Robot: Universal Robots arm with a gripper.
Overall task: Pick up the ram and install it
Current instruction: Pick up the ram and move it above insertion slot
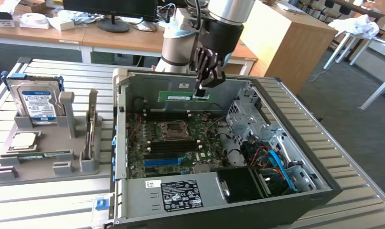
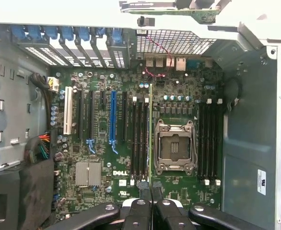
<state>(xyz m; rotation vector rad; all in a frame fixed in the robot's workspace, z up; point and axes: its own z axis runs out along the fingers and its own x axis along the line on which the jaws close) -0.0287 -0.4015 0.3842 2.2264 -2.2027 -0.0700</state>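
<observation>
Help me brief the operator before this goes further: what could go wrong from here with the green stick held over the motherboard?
1. The fingers grip the ram near one end, so pressing down could tilt it rather than seat it evenly.
2. The ram hangs edge-on close by the memory slots and the open CPU socket; a small misalignment might jam it on a slot edge or scrape the socket.

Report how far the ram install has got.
Done: the ram is off the tray and gripped by the shut tool. In hand: it hangs over the motherboard in the open case, above the memory slots. Left: seating; it is in no slot yet.
</observation>
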